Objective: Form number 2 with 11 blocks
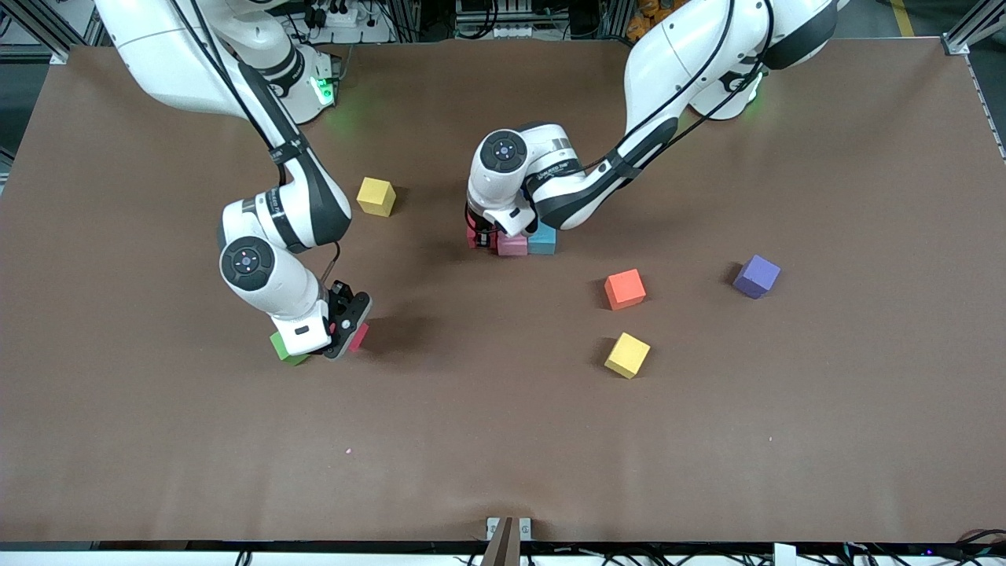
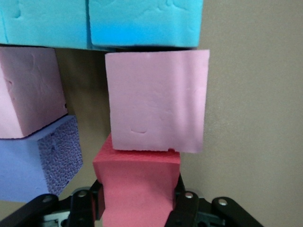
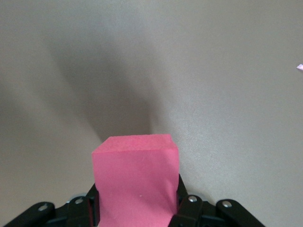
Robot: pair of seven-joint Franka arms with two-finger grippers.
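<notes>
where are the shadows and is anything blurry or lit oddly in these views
Front view: soft shadows lie on the table beside each loose cube and under both arms, with green glow at the arm bases. Left wrist view: the crimson block in the left gripper looks slightly soft. Right wrist view: a broad dark shadow spreads above the crimson cube that the right gripper holds.

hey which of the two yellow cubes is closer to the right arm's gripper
The yellow cube toward the right arm's end of the table, farther from the front camera. The other yellow cube lies near the orange cube, well away from the right gripper.
</notes>
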